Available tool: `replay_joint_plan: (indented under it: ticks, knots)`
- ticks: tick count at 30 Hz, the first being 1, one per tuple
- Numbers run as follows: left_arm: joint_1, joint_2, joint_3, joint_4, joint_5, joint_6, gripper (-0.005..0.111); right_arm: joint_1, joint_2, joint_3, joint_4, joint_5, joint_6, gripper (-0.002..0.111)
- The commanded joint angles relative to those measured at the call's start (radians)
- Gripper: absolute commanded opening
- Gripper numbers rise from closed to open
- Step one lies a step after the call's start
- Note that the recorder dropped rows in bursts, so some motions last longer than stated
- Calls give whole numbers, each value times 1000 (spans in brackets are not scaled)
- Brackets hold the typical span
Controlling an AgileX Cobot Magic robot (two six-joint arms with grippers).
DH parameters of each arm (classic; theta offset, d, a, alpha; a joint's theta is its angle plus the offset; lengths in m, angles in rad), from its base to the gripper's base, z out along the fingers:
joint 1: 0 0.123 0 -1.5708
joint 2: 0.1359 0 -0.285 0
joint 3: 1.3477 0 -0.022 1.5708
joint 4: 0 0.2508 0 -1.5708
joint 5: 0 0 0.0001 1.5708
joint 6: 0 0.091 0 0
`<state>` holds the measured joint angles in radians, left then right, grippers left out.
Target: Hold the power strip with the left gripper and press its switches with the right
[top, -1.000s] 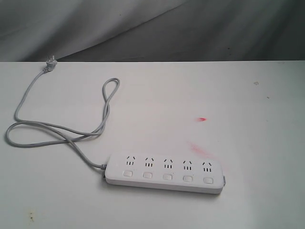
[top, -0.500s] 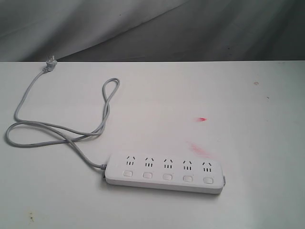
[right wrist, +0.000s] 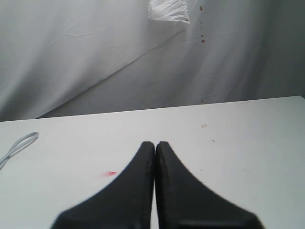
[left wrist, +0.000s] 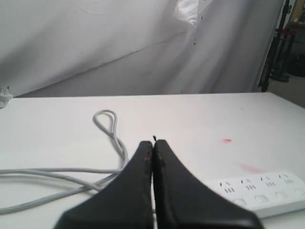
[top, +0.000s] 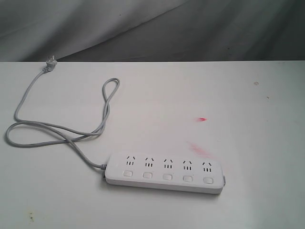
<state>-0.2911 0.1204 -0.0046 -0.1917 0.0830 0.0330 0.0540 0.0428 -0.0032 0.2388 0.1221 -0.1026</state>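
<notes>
The white power strip (top: 164, 172) lies flat on the white table, near its front edge. Its row of square switches (top: 167, 176) runs below the socket sets. A thin grey cord (top: 57, 128) loops away to the left and back, ending in a plug (top: 50, 63). Neither arm appears in the exterior view. In the left wrist view my left gripper (left wrist: 154, 142) is shut on nothing, above the table, with the power strip (left wrist: 259, 192) off to one side and the cord (left wrist: 109, 138) beyond it. My right gripper (right wrist: 155, 143) is shut and empty over bare table.
Red marks (top: 202, 119) stain the table behind the strip, and a larger smear (top: 199, 149) lies close to it. A grey cloth backdrop (top: 152, 28) hangs behind the table's far edge. Dark stands (left wrist: 281, 52) are seen past the table in the left wrist view.
</notes>
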Motion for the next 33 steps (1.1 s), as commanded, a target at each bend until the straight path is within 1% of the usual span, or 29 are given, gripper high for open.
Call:
replay_joint_plan:
  ticks: [1,33]
  knots:
    - [-3,-3,5,26,83,-13,1,-7,-4,3,1,-4,2,0]
    - [-3,-3,5,26,91,-13,1,-7,-4,3,1,-4,2,0]
